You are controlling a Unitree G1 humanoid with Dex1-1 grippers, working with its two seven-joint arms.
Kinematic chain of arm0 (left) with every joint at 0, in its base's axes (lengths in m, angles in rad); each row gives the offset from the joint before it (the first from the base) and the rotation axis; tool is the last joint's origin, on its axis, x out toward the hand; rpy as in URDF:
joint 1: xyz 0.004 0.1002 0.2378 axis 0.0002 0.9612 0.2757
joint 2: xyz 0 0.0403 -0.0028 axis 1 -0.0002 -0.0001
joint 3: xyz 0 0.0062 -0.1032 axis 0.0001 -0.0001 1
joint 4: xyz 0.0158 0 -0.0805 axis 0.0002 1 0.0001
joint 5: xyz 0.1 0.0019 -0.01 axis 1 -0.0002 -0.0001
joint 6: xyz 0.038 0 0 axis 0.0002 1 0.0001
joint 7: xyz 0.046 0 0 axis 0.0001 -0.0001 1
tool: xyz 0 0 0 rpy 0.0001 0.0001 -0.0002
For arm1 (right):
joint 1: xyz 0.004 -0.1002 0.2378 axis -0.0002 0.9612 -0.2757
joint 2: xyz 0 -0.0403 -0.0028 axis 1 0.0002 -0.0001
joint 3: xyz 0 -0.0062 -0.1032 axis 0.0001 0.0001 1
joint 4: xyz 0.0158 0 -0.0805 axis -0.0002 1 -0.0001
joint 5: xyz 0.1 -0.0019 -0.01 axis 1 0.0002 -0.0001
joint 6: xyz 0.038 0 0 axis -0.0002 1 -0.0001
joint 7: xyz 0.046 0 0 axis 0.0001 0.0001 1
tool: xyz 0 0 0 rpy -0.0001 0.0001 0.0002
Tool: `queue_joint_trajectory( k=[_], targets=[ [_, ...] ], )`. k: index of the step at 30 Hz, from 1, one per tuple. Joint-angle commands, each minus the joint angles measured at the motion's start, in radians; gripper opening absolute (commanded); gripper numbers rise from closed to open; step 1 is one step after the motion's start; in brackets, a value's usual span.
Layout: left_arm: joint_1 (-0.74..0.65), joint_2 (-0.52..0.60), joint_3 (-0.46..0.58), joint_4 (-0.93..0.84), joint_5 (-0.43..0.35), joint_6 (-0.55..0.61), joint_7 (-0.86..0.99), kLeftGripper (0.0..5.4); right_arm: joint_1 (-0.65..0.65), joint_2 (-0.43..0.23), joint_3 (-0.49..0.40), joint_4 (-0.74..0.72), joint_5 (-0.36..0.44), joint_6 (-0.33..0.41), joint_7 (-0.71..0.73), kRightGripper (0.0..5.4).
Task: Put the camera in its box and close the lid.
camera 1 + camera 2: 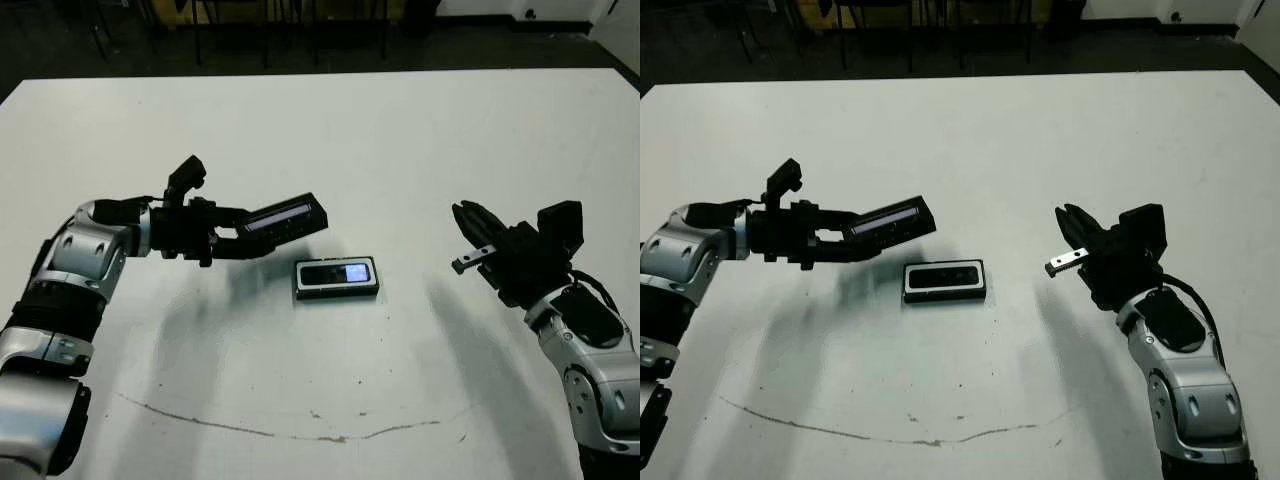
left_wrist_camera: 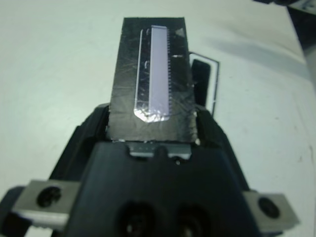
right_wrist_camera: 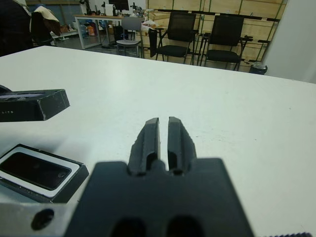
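The box (image 1: pixel 300 291) lies flat near the table's middle, and its white lining shows around the camera (image 1: pixel 337 272) resting inside it, bluish screen up. Just left of the box and raised off the table, my left gripper (image 1: pixel 245 238) is shut on one end of the lid (image 1: pixel 288 217). The lid tilts up toward the box, and its glossy panel (image 2: pixel 153 74) shows in the middle of the left wrist view. To the right of the box, my right gripper (image 1: pixel 465 214) hovers shut and holds nothing. The right wrist view shows its fingers (image 3: pixel 148 138) pressed together, with the box (image 3: pixel 74 174) and the lid (image 3: pixel 32 104) off to one side.
A thin dark scuff line (image 1: pixel 300 432) curves across the white table near its front edge. Black chairs (image 3: pixel 222 37) and desks stand on the floor beyond the far edge.
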Motion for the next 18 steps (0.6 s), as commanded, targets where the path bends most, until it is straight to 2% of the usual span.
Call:
queue_joint_trajectory(
  k=[1,8,18],
  targets=[
    [-0.021,-0.011,-0.019,0.054,0.027,-0.036,-0.040,2.72,0.008,-0.011,-0.005,0.005,-0.007,0.000,0.002,0.00],
    [-0.035,-0.034,-0.030,0.098,0.055,-0.076,-0.082,2.72,0.013,-0.009,-0.006,0.000,-0.003,-0.004,0.005,0.00],
    [-0.020,-0.069,-0.049,0.103,0.074,-0.043,-0.074,2.72,0.020,-0.006,-0.001,0.006,-0.005,-0.025,0.013,0.00]
  ],
)
